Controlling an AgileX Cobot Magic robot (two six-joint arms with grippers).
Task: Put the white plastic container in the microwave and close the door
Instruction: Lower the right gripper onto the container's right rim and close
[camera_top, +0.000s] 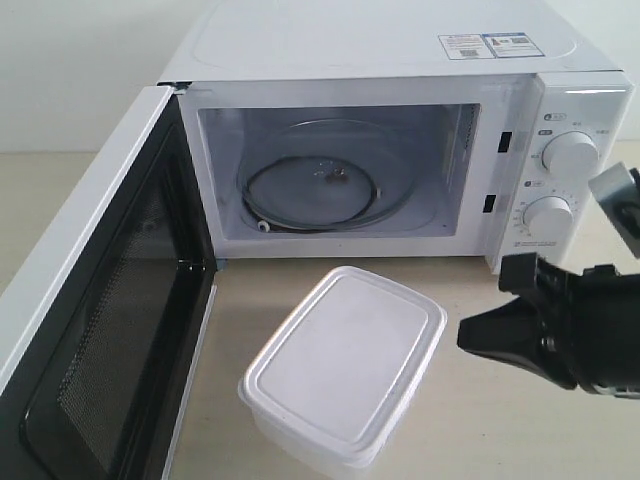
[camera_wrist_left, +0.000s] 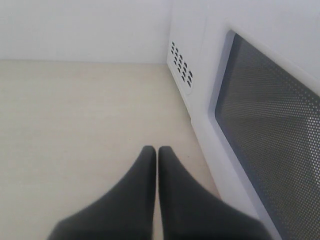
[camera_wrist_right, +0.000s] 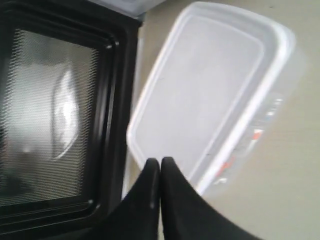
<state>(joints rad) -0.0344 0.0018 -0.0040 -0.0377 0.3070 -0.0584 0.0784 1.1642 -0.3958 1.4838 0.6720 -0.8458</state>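
The white plastic container (camera_top: 345, 365) stands on the table in front of the microwave (camera_top: 400, 60), lid on; its label side (camera_wrist_right: 252, 137) shows in the right wrist view. The door (camera_top: 95, 300) is swung wide open to the left, and the cavity holds a glass turntable (camera_top: 315, 190). My right gripper (camera_top: 468, 335) is shut and empty, just right of the container, its tips pointing at it. In the right wrist view the right gripper (camera_wrist_right: 160, 161) hangs over the container's (camera_wrist_right: 210, 95) near rim. My left gripper (camera_wrist_left: 157, 150) is shut and empty, over bare table beside the door's outer face (camera_wrist_left: 270, 120).
Two round dials (camera_top: 570, 155) sit on the microwave's right panel. The open door's inner frame (camera_wrist_right: 60, 115) lies close to the container's left side. Light wooden table (camera_top: 470, 420) extends to the right of the container, and a white wall stands behind.
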